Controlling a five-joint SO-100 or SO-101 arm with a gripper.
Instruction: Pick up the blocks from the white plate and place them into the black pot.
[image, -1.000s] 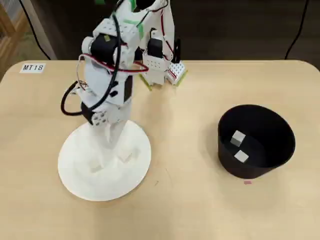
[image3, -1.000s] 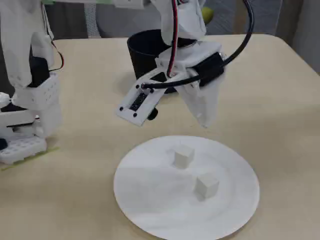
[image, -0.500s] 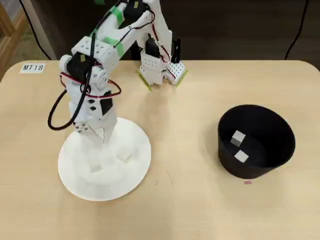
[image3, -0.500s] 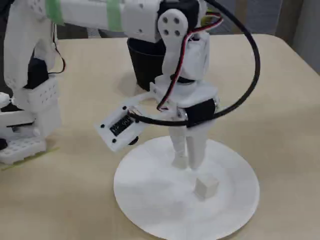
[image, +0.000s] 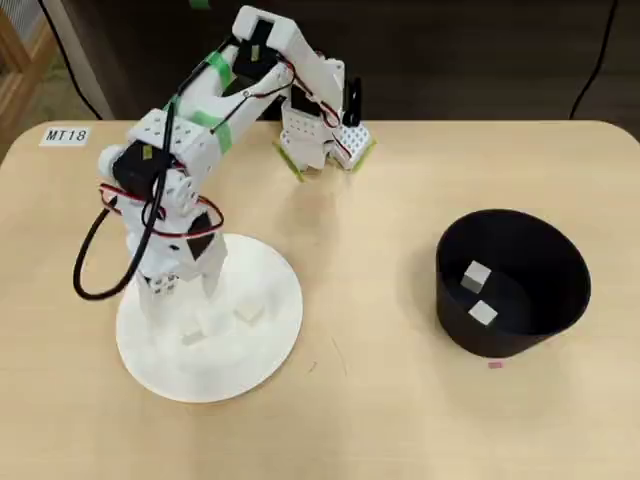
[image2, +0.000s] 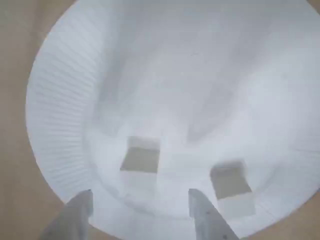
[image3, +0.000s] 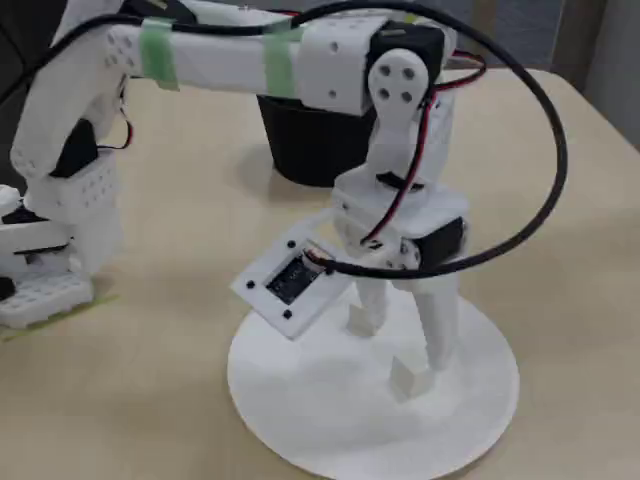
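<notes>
Gripper (image2: 140, 212) spread wide, low over the plate (image: 270, 345), just short of one block (image2: 140, 160); contact unclear. Another block (image2: 230, 183) lies beside it. Two blocks (image: 478, 275) sit in the pot (image: 560, 300).

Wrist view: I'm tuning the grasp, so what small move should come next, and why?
Probably ease the open gripper toward the left block: it lies centred between the fingers but ahead of their tips, on the plate.
</notes>
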